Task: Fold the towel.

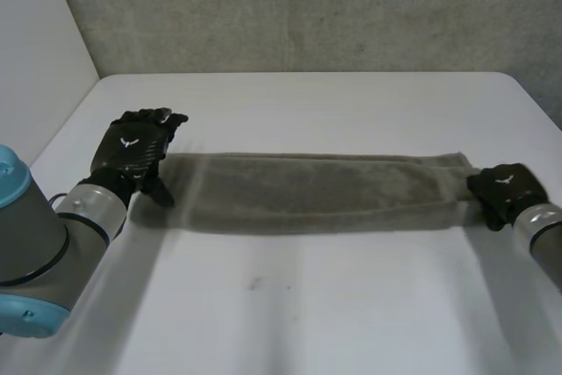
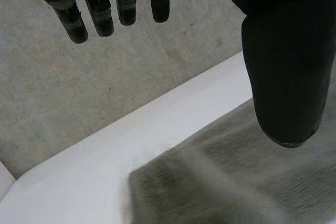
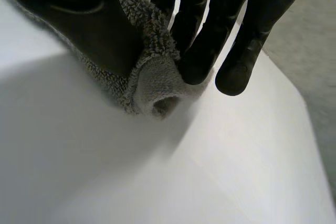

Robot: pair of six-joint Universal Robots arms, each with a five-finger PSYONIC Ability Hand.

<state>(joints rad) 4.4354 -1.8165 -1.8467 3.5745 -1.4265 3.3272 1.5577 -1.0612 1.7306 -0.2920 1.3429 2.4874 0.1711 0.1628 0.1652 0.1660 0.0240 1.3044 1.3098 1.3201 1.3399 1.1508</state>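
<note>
Rough grey wall (image 1: 307, 6) is seen behind a white table (image 1: 290, 305), on which a grey terry towel (image 1: 316, 191), narrowed to a long band, is laid flat. Its long axis runs across the table from the robot's left to its right, parallel to the foot of the wall, with one short end by each hand.

The black left hand (image 1: 136, 148) is held at the band's left end, just beside and partly over it. In the left wrist view its fingers (image 2: 102, 17) are seen straight and well apart from the thumb (image 2: 286, 77), with nothing held. The towel (image 2: 236, 182) end lies beneath the thumb; whether it is touched cannot be told.

The black right hand (image 1: 502, 191) is set on the opposite short end. In the right wrist view a rolled edge of the towel (image 3: 152, 82) is pinched between the thumb (image 3: 89, 24) and the fingers (image 3: 205, 45), low on the table.

The coming move is judged to turn on one relation: only the right end is gripped, and the whole band stretches away from that hand towards the left one. For a fold across the long axis, one end would have to be carried along that axis to meet the other. The left end is not yet taken, but a grasp there is not judged to be called for first, as the right hand is already moving with its end.
</note>
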